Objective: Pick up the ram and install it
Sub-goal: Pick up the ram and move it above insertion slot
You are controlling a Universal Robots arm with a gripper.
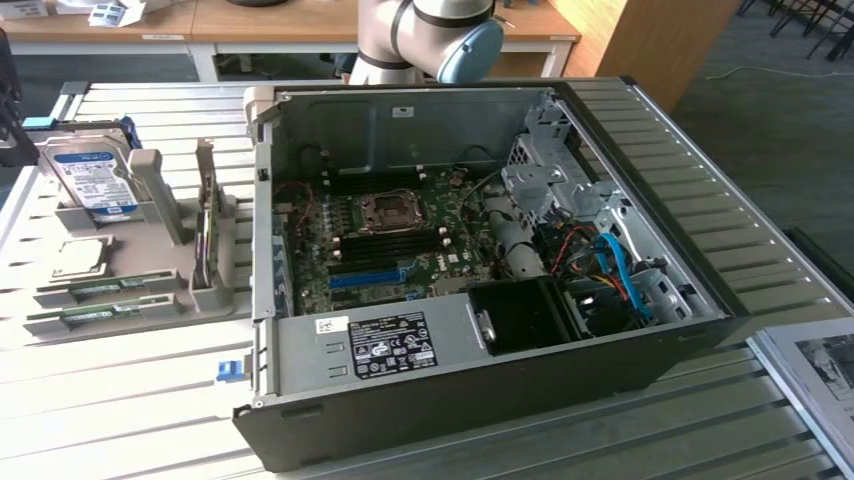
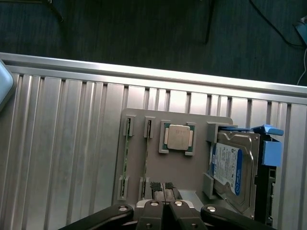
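Two ram sticks stand on edge in slots of a grey holder tray; in the exterior view they lie at the tray's near end. My gripper hovers over the tray, just past one end of the ram slots. Its fingers are shut together with nothing between them. The open computer case lies on its side, with the motherboard and its dark memory slots exposed. The arm rises behind the case.
The tray also carries a silver processor chip and a hard drive with a blue-white label, next to a blue bracket. A thin board stands upright on the tray. Everything rests on a ribbed metal table.
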